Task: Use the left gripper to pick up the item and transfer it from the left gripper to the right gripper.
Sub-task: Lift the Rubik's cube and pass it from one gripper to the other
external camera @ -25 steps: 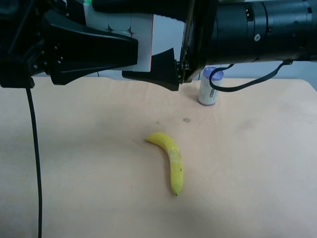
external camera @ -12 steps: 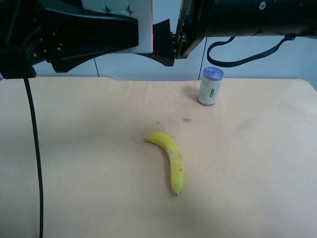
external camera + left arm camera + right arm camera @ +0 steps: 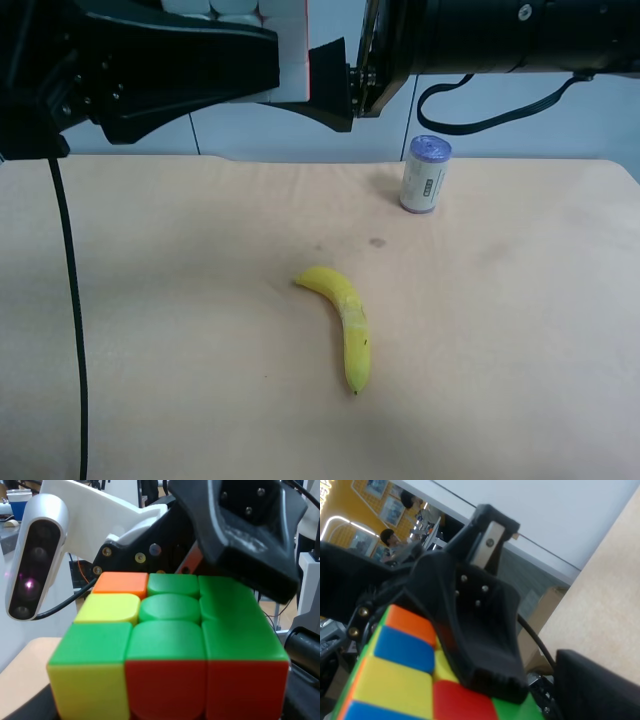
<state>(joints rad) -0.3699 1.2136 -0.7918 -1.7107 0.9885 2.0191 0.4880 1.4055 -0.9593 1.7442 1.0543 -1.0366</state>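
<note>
High above the surface (image 3: 520, 330), the item (image 3: 290, 55) sat grasped in the jaws of the left gripper (image 3: 272, 60). The right gripper (image 3: 335, 75) flanked it, touching its green face; those jaws were not clenched. Below lay a banana (image 3: 343, 320), then a can (image 3: 425, 175).

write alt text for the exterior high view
A puzzle cube hangs high between a wedge-fingered gripper at the view's left and a long-armed gripper at its right. Below, a banana lies on the tan table; a white can stands behind.
</note>
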